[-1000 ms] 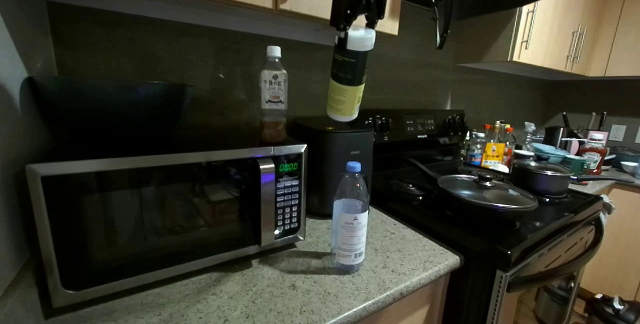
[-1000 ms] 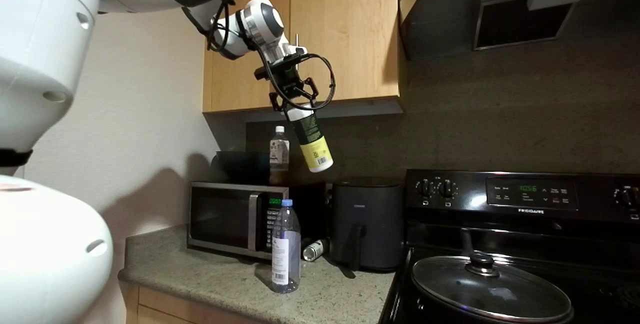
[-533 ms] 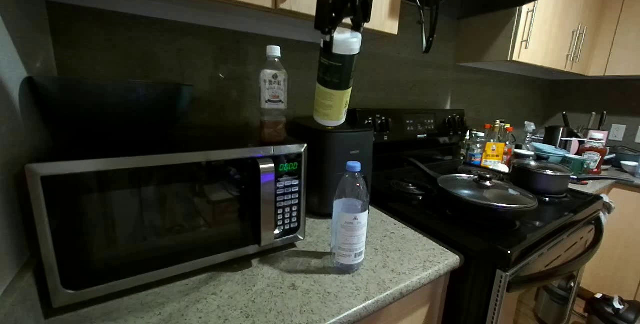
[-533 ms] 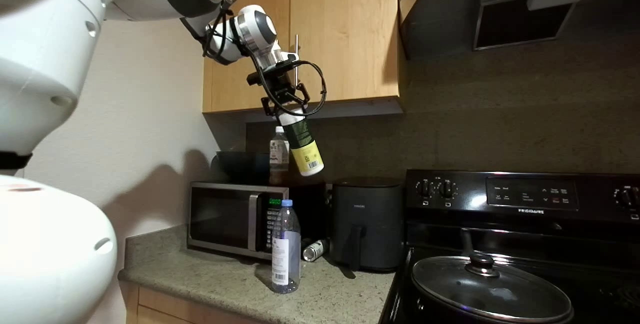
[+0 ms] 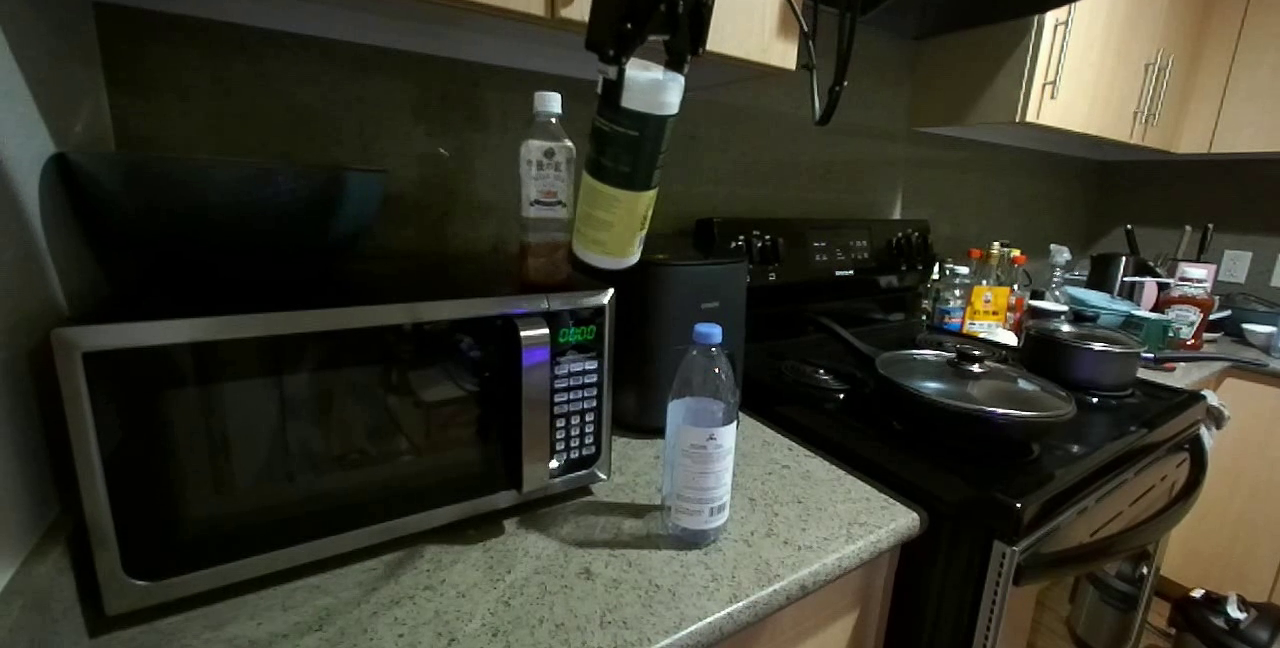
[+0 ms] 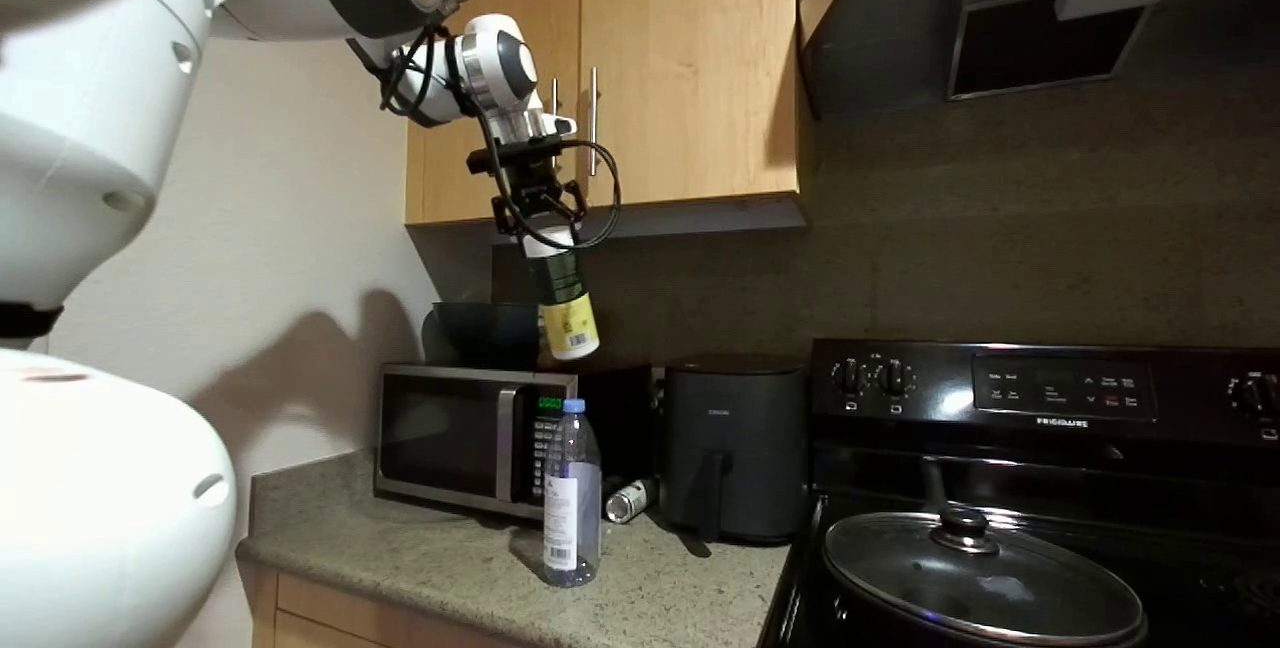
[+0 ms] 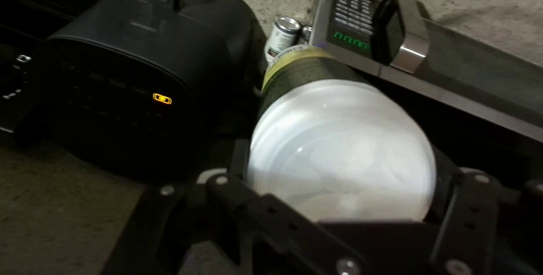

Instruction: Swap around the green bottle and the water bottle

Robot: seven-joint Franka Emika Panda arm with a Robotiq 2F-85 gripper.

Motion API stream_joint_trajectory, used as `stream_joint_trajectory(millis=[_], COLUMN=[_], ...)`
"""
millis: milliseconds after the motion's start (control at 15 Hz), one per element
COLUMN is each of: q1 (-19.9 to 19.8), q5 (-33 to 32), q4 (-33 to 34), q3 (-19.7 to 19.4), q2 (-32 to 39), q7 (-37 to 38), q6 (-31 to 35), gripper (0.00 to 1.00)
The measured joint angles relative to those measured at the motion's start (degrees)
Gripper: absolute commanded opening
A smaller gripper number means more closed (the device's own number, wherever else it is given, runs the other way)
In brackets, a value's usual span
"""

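Observation:
The green bottle hangs in the air, tilted, with a dark green and yellow label and a broad white cap. My gripper is shut around that cap, with a finger on either side in the wrist view. In an exterior view its yellow lower end hangs above the microwave's right side. The water bottle, clear with a pale label and blue cap, stands upright on the counter; it is out of the wrist view.
A white-capped bottle with brownish contents stands on the microwave, close to the held bottle in view. A black air fryer and a lying can are to the right. The stove carries lidded pans. Cabinets hang above.
In both exterior views my gripper has moved left and slightly down with the green bottle, which now partly covers the white-capped bottle in an exterior view. The water bottle stays put.

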Motion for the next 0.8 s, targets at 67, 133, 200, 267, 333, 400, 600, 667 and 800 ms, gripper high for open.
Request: stream_joint_trajectory(millis=[67,133,200,267,333,400,600,667,800], q1=[0.4,0.8,1.2,1.5,1.8,2.0,2.1,2.1,2.1], q5=[1.2,2.0,2.7,3.1,3.3,3.3,3.1,3.0,3.0], q4=[-0.4,-0.9,-1.5,-2.3,-3.2,-4.0,-6.0,-6.3,-6.4], q3=[0.7,1.3,1.8,2.3,2.6,2.9,3.0,2.9,2.9], q2=[0.0,0.0,0.0,-0.2,-0.3,-0.5,-0.9,-1.0,-1.2], q7=[0.0,0.0,0.0,0.1,0.1,0.2,0.9,1.0,1.0], q6=[0.7,1.2,1.8,2.5,3.2,3.8,4.8,4.9,5.0], gripper=[0.68,0.68,0.68,0.68,0.68,0.68,0.93,0.93,0.68])
